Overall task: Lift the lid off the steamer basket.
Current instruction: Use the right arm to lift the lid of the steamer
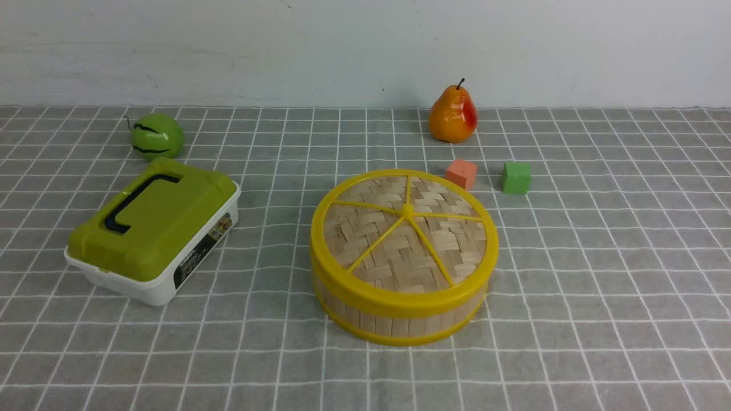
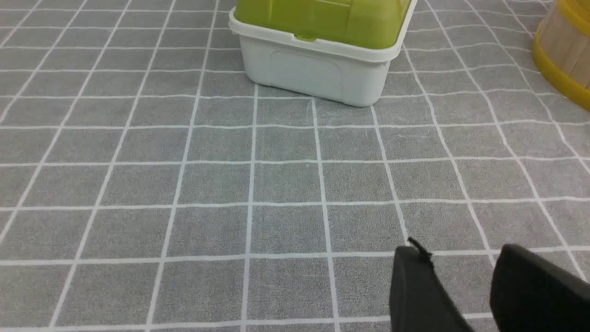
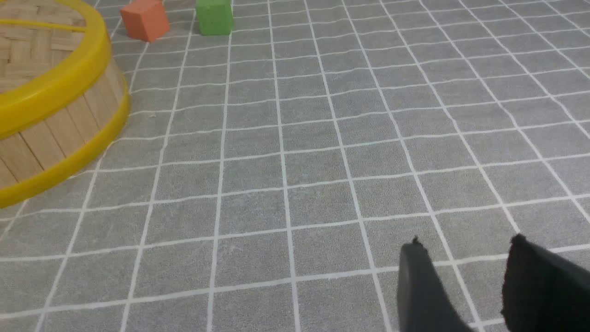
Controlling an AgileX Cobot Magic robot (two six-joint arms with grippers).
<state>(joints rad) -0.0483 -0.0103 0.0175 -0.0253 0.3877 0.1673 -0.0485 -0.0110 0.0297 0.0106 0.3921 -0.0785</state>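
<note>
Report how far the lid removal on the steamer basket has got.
Done: nothing yet; the lid sits on the steamer basket, covering its top. In hand: nothing; the left gripper and right gripper both stand open over the bare tablecloth, with no lid between their fingers. Left: the whole job, gripping the lid and taking it off the basket.

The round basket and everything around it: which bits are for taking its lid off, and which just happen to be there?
For the job:
- woven lid
- steamer basket

Just lying about:
- green-lidded box
- green fruit
- pear
- pink block
- green block
</note>
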